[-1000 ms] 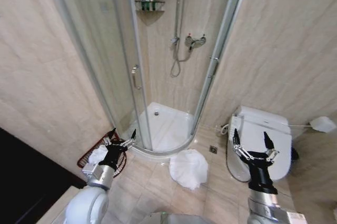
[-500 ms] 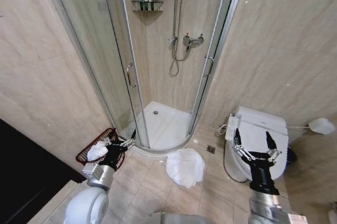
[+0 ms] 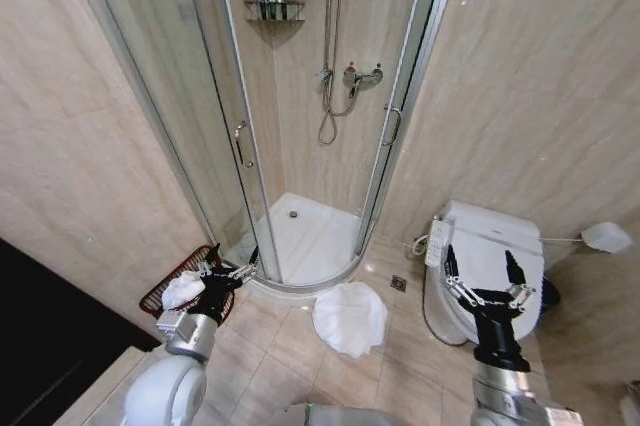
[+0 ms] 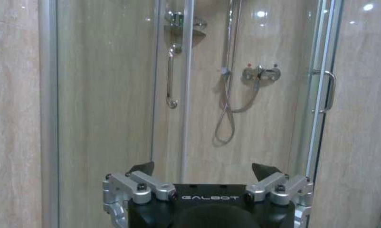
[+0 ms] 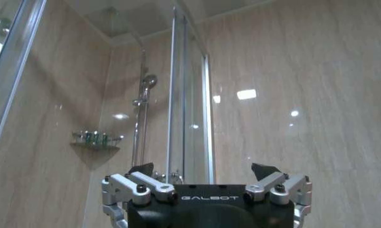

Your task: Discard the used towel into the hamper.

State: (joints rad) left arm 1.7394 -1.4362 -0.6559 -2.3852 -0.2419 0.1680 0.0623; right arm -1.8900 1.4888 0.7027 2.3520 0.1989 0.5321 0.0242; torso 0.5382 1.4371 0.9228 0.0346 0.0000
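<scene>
- Since a second ago the whole head view has barely shifted: the shower stall sits almost where it did; both arms keep their raised pose.
- White towel (image 3: pixel 350 318) lies crumpled on the floor tiles before the shower, untouched; the discarding is all still to do.
- Hamper (image 3: pixel 165 294) stands by the left wall, with something white in it.
- Left gripper (image 3: pixel 228 272) hovers spread beside the hamper, empty.
- Right gripper (image 3: pixel 482 268) hangs before the toilet (image 3: pixel 490 236), fingers apart, empty.
</scene>
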